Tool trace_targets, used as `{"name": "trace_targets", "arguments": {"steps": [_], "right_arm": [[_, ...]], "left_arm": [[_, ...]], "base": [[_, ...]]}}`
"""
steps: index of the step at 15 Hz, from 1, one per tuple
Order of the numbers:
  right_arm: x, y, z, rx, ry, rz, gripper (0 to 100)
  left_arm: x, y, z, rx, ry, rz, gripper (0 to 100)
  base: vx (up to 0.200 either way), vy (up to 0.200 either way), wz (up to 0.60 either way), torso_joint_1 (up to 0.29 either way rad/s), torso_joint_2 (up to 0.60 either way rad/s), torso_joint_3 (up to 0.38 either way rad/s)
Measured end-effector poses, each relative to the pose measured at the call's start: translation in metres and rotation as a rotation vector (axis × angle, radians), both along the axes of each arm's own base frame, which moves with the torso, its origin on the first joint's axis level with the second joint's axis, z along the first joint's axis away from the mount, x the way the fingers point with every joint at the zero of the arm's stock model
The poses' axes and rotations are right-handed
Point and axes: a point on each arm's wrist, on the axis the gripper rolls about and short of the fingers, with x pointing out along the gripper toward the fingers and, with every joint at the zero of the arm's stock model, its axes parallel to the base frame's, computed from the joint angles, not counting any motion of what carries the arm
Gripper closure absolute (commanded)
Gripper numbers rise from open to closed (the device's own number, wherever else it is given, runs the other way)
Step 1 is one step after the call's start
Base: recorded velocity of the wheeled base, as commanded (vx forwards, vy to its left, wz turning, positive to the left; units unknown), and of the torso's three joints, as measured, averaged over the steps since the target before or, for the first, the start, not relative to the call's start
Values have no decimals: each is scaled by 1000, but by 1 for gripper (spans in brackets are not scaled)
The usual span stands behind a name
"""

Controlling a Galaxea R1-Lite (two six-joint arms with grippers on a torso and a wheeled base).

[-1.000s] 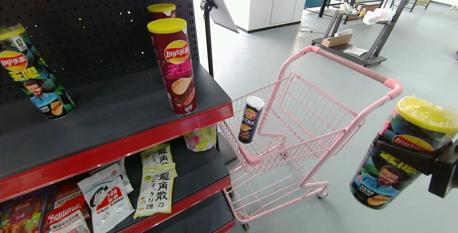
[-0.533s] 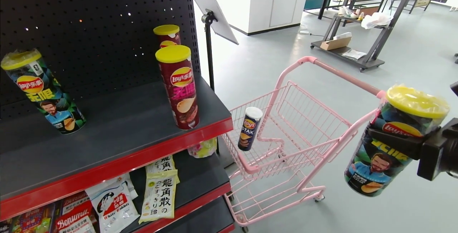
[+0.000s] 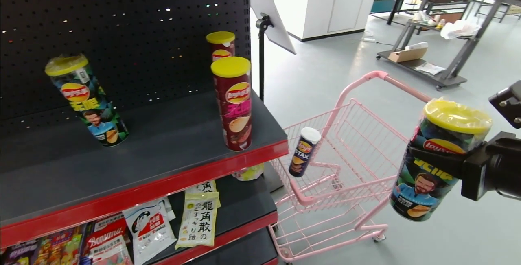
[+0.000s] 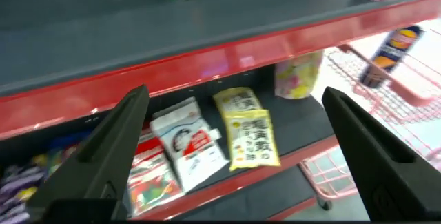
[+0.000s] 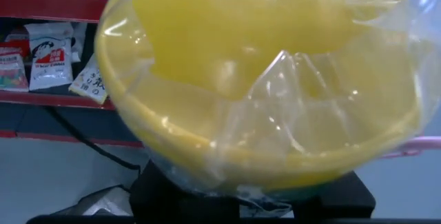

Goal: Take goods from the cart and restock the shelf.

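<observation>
The right claw [image 3: 441, 161] is clenched around a green chip can [image 3: 423, 187], holding it upright in the air beside the pink cart [image 3: 366, 78] and well apart from the shelf [image 3: 163, 147]. The left claw [image 4: 234, 96] hangs released, facing the lower snack bags [image 4: 244, 134]. A matching green can [image 3: 87, 100] and two red cans [image 3: 234, 102] stand on the top shelf, so restocking looks partly done. The held can is not yet placed, and a small dark can [image 3: 303, 157] waits in the cart.
</observation>
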Motion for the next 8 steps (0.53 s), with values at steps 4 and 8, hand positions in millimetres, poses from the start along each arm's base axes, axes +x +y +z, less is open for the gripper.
{"name": "trace_targets", "arguments": {"steps": [4, 8], "right_arm": [[-1, 0, -3, 0, 7, -3, 100], [-5, -2, -10, -1, 9, -7, 100]], "left_arm": [[0, 0, 0, 1, 0, 0, 0], [0, 0, 0, 2, 0, 0, 0]], "base": [[0, 0, 600, 6, 1, -1], [0, 0, 0, 0, 0, 0]]}}
